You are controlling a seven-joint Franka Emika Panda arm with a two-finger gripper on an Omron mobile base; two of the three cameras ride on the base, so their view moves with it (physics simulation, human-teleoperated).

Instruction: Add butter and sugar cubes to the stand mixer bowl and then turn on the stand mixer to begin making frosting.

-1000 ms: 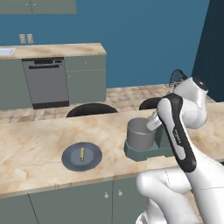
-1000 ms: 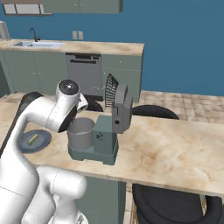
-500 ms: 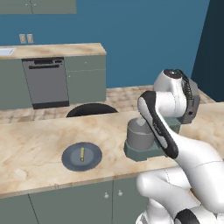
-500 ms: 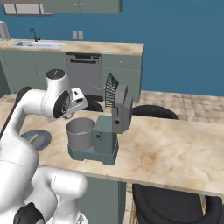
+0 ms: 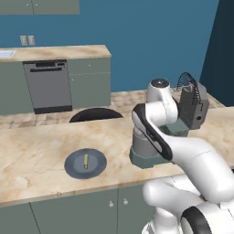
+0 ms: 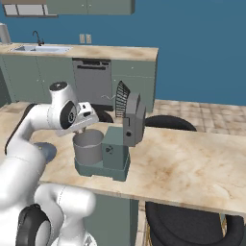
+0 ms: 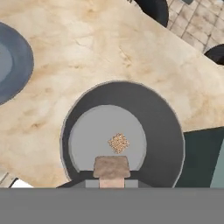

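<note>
Hand view: your jaws pinch a sugar cube (image 7: 111, 167) over the stand mixer bowl (image 7: 166, 131); drifting sideways drops it outside.

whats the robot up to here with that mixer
The arm holds its gripper over the stand mixer bowl, jaws shut on a brown sugar cube. Another sugar cube already lies in the bowl. The butter is on the dark plate, untouched. The stand mixer has its head tilted back.

Yellow butter (image 5: 85, 161) lies on the plate; grey stand mixer bowl (image 6: 88, 146) sits upright in the dark stand mixer (image 6: 126, 139).
</note>
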